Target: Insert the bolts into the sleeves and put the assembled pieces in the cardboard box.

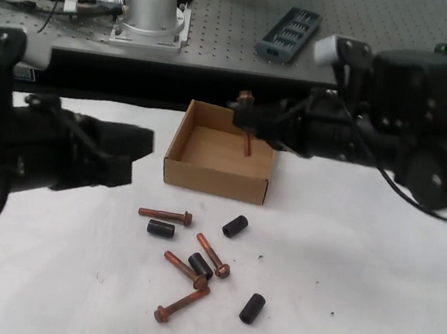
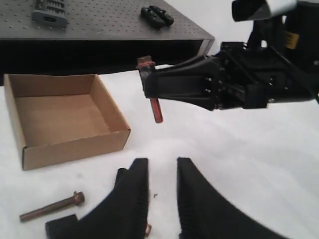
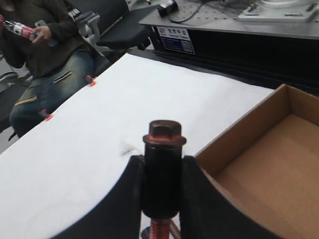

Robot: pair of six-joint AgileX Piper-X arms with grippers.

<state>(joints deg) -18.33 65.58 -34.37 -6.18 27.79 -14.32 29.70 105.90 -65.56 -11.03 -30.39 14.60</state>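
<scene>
Toward the near edge of the bench (image 1: 354,299) lie loose bolts (image 1: 181,304) and sleeves (image 1: 252,307). The left hand (image 2: 160,167) hangs over them, spread and empty. Farther back, the right hand (image 3: 162,172) pinches a sleeved bolt (image 2: 156,110) upright beside the cardboard box (image 1: 215,181), not yet over it. Best to carry it over the box's middle and go low before letting go, lest it strike the rim.
</scene>
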